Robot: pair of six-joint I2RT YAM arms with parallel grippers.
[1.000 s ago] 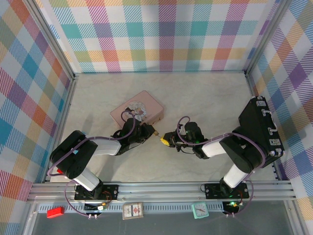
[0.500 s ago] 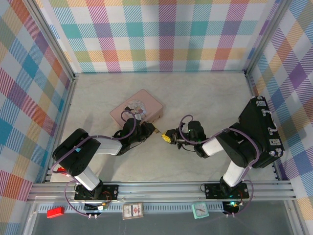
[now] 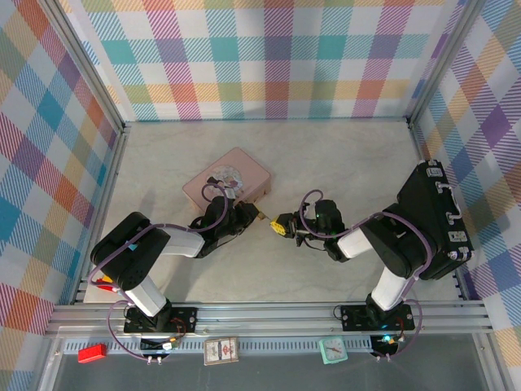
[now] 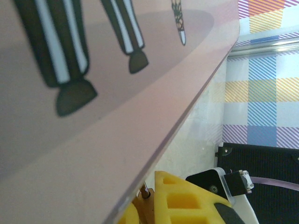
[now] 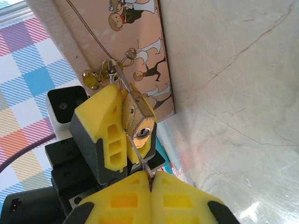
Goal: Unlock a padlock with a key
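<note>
At near side of pink box (image 5: pixel 135 42): padlock (image 5: pixel 136 116) clamped in left gripper (image 5: pixel 125 140), shackle up at box hasp, looks shut. Right gripper (image 5: pixel 150 179) closed tight on key (image 5: pixel 145 165), blade just beside keyway. Keyway looks empty, so probably not inserted. Remaining: align, insert, turn. Padlock tiny, brass, keyway facing right wrist camera.

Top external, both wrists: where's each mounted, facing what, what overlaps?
Top external: above, behind the bases, looking down on the table; both arms show.
Left wrist: tight against the pink box, facing the black case; own yellow jaws at bottom.
Right wrist: faces the padlock in left jaws; own jaws pinch the key.
Shared: pink box, all three.
</note>
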